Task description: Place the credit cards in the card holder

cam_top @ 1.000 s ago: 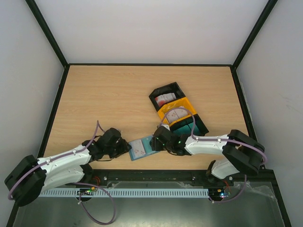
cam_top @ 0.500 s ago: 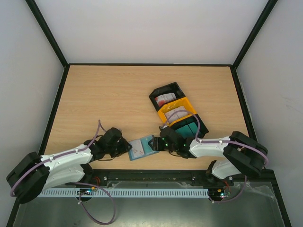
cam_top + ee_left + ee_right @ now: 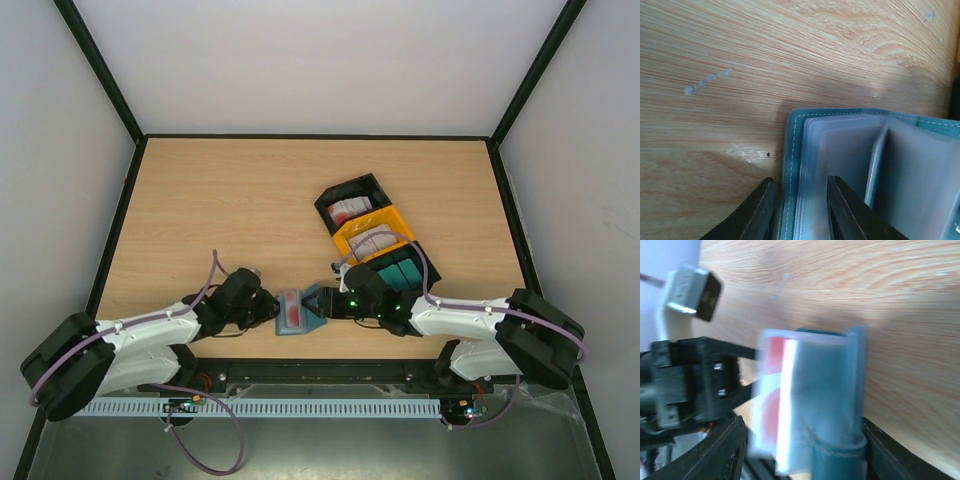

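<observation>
Wood-grain table (image 3: 250,200), stitched teal card holder (image 3: 790,150)

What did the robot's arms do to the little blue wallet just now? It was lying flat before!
The card holder lay open and flat; now its right half is lifted, folding toward the left. The right arm swung nearer the table's front edge, and the right gripper has that half between its fingers. The left gripper is open over the left edge. The bin tray did not move.
</observation>
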`<state>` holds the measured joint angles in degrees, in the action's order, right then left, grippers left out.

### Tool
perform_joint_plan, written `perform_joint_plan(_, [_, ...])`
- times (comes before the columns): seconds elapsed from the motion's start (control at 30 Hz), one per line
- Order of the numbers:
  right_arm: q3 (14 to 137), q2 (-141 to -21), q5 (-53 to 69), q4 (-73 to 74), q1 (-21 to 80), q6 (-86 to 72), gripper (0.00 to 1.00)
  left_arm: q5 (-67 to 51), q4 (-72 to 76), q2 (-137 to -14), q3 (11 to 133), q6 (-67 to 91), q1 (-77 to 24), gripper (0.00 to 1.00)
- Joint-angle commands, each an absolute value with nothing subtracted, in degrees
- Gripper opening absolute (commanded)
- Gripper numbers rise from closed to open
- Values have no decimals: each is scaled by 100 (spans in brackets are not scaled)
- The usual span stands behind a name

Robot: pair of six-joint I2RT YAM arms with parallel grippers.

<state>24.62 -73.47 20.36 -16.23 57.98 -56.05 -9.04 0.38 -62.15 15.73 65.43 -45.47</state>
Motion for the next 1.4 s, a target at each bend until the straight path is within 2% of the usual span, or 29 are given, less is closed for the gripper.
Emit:
perform_joint_plan(0.0, [2794,-7245,2524,-1937,5865,-5628,58,-980,27,-6485,1541,6411,-4605,30])
perform_joint_plan(0.5, [3183,-8328,3084,-2505,5862,-5597,62,-996,706,-7078,1656,6315,-4633,27])
perform_joint_plan(0.8, [3139,-8233,2803,-2436,5867,-5402,64,-148,-506,-6066,1696,6396,-4634,29])
perform_joint_plan(1.0, [3292,-8731,2856,-2524,5862,-5581,62,434,-1265,-4818,1568,6729,-4640,34])
perform_joint_plan(1.1, [3349,-9034,2819,-2626,5865,-5791,60,249,-1185,-4356,1453,6740,-4638,37])
perform_joint_plan(1.23, [3380,-9247,2717,-2722,5865,-6059,59,-229,-807,-3930,1161,6757,-4638,47])
perform_joint_plan(1.37, [3563,-9059,2360,-2362,5865,-5972,57,-622,-533,-3888,915,6793,-4640,51])
